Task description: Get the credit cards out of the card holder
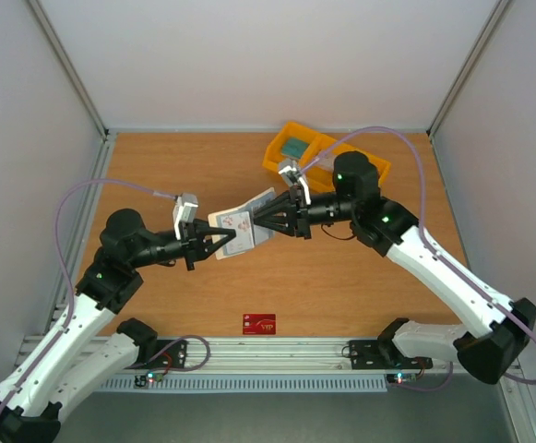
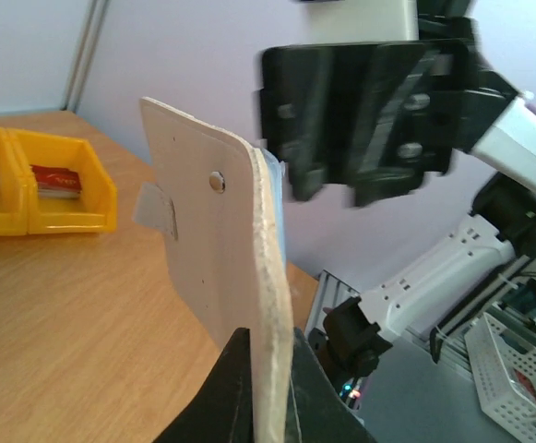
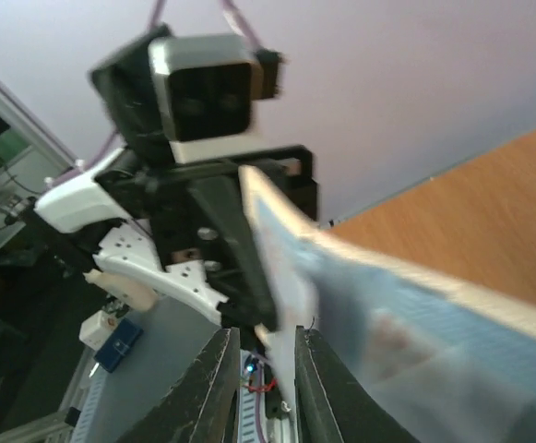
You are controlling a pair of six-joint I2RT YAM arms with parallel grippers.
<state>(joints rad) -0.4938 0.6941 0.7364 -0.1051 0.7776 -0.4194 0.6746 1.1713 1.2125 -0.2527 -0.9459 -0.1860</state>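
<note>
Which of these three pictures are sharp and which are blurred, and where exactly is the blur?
Top external: sharp throughout, evenly lit, no glare. Left wrist: the card holder is crisp, while the right arm behind it is smeared. Right wrist: the worst of the three, with the same holder near the lens only a soft blur.

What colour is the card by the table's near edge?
Red card, pale lettering; top external view shows it best.

The card holder [image 1: 242, 228] is between left hand [image 1: 218, 242] and right hand [image 1: 257, 220], above the table [image 1: 175, 175].
</note>
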